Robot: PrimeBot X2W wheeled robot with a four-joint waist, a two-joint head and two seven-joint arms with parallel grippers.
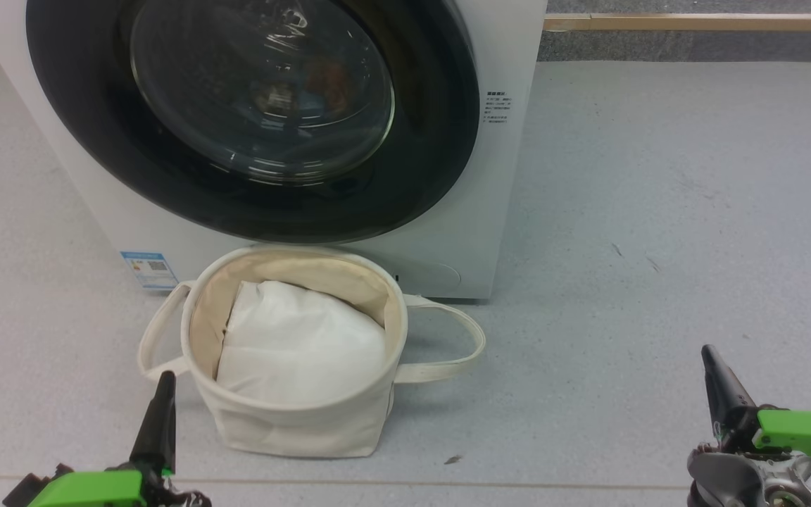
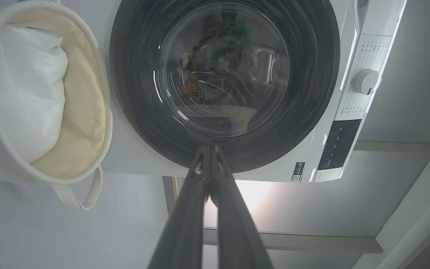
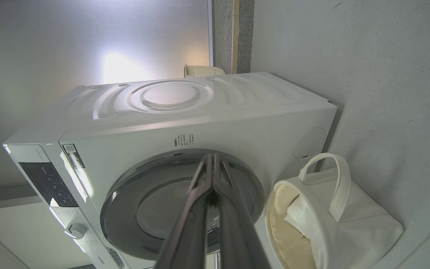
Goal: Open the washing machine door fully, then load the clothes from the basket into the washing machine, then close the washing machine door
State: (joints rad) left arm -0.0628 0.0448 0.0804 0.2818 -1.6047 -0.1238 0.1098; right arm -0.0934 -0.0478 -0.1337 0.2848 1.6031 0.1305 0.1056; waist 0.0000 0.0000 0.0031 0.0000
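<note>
The white washing machine [image 1: 511, 183] fills the upper left of the head view, and its black-rimmed door [image 1: 89, 141] is closed flat against the front. In the glass, a dim orange-brown patch [image 2: 189, 86] looks like a reflection. The cream basket [image 1: 293, 433] stands on the floor just before the door, with a plain white padded cloth [image 1: 300, 345] in it. My left gripper [image 1: 164, 380] is shut and empty, close to the basket's left handle. My right gripper [image 1: 707, 352] is shut and empty, well right of the basket. The closed fingertips [image 2: 210, 149] point at the door's rim.
Grey floor [image 1: 659, 211] spreads to the right of the machine. A blue label sticker [image 1: 148, 269] sits low on the machine's front. The control panel has a round knob [image 2: 366, 81]. A woven container [image 3: 202, 70] stands behind the machine by the wall.
</note>
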